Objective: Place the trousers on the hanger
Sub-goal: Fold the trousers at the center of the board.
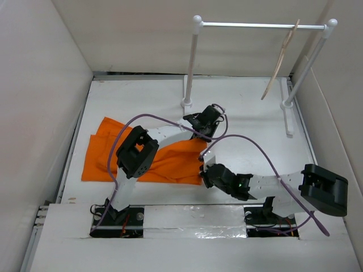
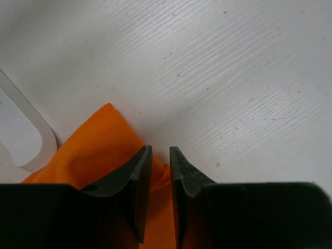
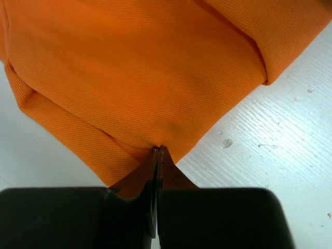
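The orange trousers (image 1: 99, 153) lie crumpled on the left half of the white table. My left gripper (image 1: 207, 122) reaches over them to their far right corner. In the left wrist view its jaws (image 2: 161, 150) stand a narrow gap apart, with a fold of the trousers (image 2: 98, 155) rising between them. At the near right edge my right gripper (image 1: 204, 170) is shut on the trousers (image 3: 135, 72), and the cloth puckers at its tips (image 3: 160, 149). The beige hanger (image 1: 282, 59) hangs from the rack rod at the back right, far from both grippers.
A white rack with a metal rod (image 1: 255, 25) stands at the back, with its left post foot (image 2: 21, 137) just beside the trousers' corner. White walls enclose the table on the left, back and right. Purple cables loop over both arms.
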Robot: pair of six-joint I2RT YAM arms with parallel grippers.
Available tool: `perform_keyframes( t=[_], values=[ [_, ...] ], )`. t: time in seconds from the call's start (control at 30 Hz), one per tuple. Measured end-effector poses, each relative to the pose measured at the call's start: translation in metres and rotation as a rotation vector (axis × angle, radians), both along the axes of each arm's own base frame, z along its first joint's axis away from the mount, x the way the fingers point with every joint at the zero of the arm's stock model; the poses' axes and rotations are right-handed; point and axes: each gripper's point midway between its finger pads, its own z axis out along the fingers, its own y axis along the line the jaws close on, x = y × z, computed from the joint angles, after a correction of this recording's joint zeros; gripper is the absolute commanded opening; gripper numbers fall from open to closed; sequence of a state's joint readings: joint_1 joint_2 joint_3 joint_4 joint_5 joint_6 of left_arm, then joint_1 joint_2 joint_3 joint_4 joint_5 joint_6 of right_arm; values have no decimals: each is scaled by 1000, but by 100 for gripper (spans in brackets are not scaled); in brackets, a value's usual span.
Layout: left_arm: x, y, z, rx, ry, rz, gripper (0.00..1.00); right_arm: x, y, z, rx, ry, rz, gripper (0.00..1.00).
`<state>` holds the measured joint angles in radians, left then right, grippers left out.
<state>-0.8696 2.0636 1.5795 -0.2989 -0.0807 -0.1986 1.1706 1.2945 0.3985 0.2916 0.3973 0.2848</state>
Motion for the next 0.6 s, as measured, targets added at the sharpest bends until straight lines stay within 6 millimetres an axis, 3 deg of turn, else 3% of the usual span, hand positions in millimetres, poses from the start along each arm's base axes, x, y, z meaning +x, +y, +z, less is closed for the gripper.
perform_keyframes(
  t=[0.07,0.1,0.33,0.6],
  values=[
    [0,2,-4,14,0,-3,2,0,-1,2,6,-3,-6,0],
    [0,3,-6,23,1,-3,0,0,-1,4,12,-4,-8,0],
    [2,8,-16,55,4,4,0,-16,-1,13,60,-7,-12,0],
    [27,19,-11,24,-20,54,0,-47,-8,-1,61,48,3,0]
  ],
)
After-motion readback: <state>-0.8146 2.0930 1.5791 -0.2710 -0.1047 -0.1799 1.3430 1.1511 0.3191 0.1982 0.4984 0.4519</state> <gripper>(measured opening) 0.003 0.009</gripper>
